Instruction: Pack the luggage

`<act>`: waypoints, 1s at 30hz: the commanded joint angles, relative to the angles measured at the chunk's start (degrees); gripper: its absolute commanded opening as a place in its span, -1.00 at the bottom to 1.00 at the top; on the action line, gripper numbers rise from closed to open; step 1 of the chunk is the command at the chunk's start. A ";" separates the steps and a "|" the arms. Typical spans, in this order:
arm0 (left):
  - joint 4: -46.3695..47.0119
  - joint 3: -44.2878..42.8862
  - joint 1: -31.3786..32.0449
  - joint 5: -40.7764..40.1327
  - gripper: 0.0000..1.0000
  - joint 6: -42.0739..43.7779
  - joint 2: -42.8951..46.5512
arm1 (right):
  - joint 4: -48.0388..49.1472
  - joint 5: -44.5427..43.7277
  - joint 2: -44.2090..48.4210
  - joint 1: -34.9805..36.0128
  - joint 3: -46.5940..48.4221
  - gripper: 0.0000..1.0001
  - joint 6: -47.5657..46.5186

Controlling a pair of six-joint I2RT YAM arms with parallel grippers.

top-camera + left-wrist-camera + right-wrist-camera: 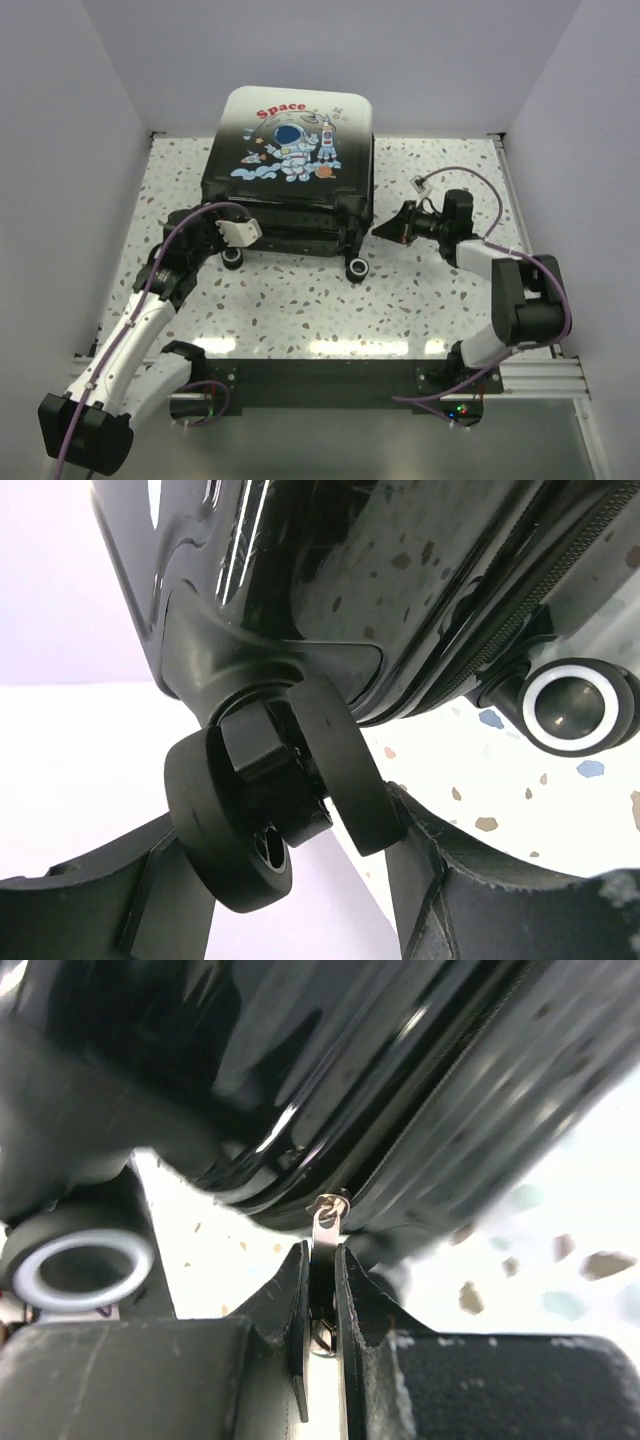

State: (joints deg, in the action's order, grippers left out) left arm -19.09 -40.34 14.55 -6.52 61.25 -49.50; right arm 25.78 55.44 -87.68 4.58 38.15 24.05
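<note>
The left jaws stand apart, the gap filled by a black twin wheel [270, 810] of the luggage [290, 170], whose shell blocks everything ahead. The right jaws pinch the zipper pull [324, 1228], with shell straight ahead and a white-ringed wheel [80, 1265] to their left. Bare bench [420, 300] lies behind both.

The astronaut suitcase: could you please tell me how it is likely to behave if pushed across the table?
The suitcase lies flat on a broad face, so it probably slides rather than tips. Its glossy shell looks rigid and likely slippery. The caster wheel probably swivels, so a hold there may give.
</note>
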 commanded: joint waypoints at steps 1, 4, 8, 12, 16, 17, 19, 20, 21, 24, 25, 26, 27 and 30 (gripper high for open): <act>-5.79 2.98 -1.89 -4.90 -1.00 -4.30 -2.44 | 2.78 -1.13 -2.75 -6.67 8.16 -1.00 -0.94; -3.59 3.07 -2.07 -5.78 -1.00 -5.26 -4.29 | 6.45 -1.65 -6.18 -6.60 11.59 -1.00 1.16; -2.10 3.42 -2.42 -5.78 -1.00 -5.27 -6.22 | 12.00 -3.49 -11.89 -6.07 15.28 -1.00 5.29; -1.04 3.60 -2.68 -5.69 -1.00 -5.00 -7.72 | 15.70 -6.21 -19.17 -5.81 21.59 -1.00 7.84; 0.63 3.86 -2.86 -5.08 -1.00 -4.92 -9.30 | 18.60 -8.06 -25.42 -5.11 28.28 -1.00 8.73; 0.90 3.78 -2.86 -4.99 -1.00 -5.00 -10.00 | 18.69 -8.42 -26.74 -5.02 29.69 -1.00 8.64; 1.16 3.08 -2.86 -2.99 -1.00 -6.23 -10.53 | 19.04 -8.33 -29.46 -5.02 33.38 -1.00 9.25; 0.47 0.72 -2.94 -1.23 -1.00 -7.19 -10.53 | 19.04 -8.24 -29.74 -3.63 34.00 -1.00 9.43; -0.15 -0.61 -2.94 0.70 -0.81 -9.72 -10.45 | 18.87 -7.81 -29.74 -3.00 34.18 -1.00 9.08; -3.31 -8.16 -2.94 10.37 0.14 -19.11 -9.39 | 17.99 -6.75 -27.47 -1.07 31.21 -1.00 7.59; -5.50 -10.27 -2.94 15.18 0.25 -21.33 -9.22 | 17.73 -6.49 -26.85 -0.37 30.32 -1.00 7.33; -6.47 -14.29 -2.86 16.97 0.39 -25.62 -9.39 | 17.64 -6.05 -25.45 0.34 28.14 -1.00 6.98; -7.18 -16.07 -2.86 18.38 0.80 -27.92 -9.57 | 17.64 -6.13 -24.83 1.65 27.16 -1.00 6.28; -12.27 -21.79 -2.86 20.23 0.99 -33.99 -9.83 | 17.90 -6.05 -23.59 4.46 24.61 -1.00 5.48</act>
State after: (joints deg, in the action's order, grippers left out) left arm -26.24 -55.40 11.51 5.08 38.22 -60.20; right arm 40.07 47.90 -115.31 4.08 64.75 31.03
